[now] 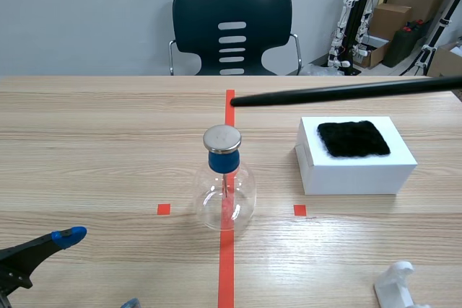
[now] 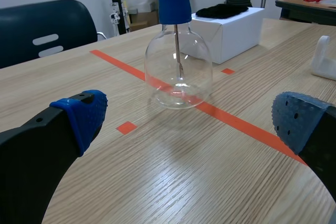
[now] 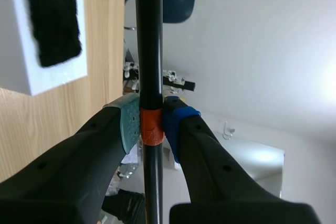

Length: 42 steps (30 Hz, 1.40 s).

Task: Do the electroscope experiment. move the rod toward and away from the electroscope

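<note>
The left end effector (image 2: 189,121) hangs wide open and empty over the bench's (image 1: 86,142) near left corner. The electroscope (image 1: 225,185) stands ahead of it, apart, mid-bench on the tape line. The rod (image 1: 339,91) lies level above the bench, its tip beyond the electroscope toward the far edge, not touching it. The right end effector (image 3: 150,124) is clamped on the rod's orange band (image 3: 150,132).

The right gripper (image 3: 151,124) has thick black fingers (image 3: 63,171), one dotted pad (image 3: 128,125) grey-green, one blue.
</note>
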### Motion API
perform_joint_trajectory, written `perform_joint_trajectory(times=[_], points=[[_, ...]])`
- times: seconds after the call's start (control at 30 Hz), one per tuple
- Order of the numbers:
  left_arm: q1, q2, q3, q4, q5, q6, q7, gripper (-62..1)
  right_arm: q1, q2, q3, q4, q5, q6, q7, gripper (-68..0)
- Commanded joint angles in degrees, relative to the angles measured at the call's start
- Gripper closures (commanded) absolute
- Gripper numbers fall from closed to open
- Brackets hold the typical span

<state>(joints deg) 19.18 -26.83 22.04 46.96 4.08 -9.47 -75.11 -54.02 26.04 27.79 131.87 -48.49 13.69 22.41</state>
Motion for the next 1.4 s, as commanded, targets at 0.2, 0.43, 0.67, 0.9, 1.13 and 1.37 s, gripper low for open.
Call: perform_joint_trajectory(times=[0.2,0.43,0.67,0.9,1.13,1.37], points=[[-0.31,0.26,-0.15,0.31,-0.35,-0.09,-0.96,-62.3,0.66,0.26,8.33,-1.2,5.33,-0.85,0.63,-1.1],[-0.31,0.26,-0.15,0.31,-0.35,-0.09,-0.96,-62.3,5.42,7.89,8.02,-4.57,8.83,-0.85,-4.39,-1.1],[-0.31,0.26,-0.15,0.31,-0.35,-0.09,-0.96,-62.3,9.57,16.63,2.1,-4.83,8.24,-1.4,-10.45,-1.1],[-0.31,0.26,-0.15,0.31,-0.35,-0.09,-0.96,-62.3,16.59,22.6,-11.56,-5.62,1.11,-5.31,-17.14,-1.1],[-0.31,0.26,-0.15,0.31,-0.35,-0.09,-0.96,-62.3,23.39,22.97,-22.49,-7.45,-7.54,-5.33,-19.58,-1.1],[-0.31,0.26,-0.15,0.31,-0.35,-0.09,-0.96,-62.3,28.48,22.82,-29.92,-11.65,-11.47,-5.31,-22.32,-1.1]])
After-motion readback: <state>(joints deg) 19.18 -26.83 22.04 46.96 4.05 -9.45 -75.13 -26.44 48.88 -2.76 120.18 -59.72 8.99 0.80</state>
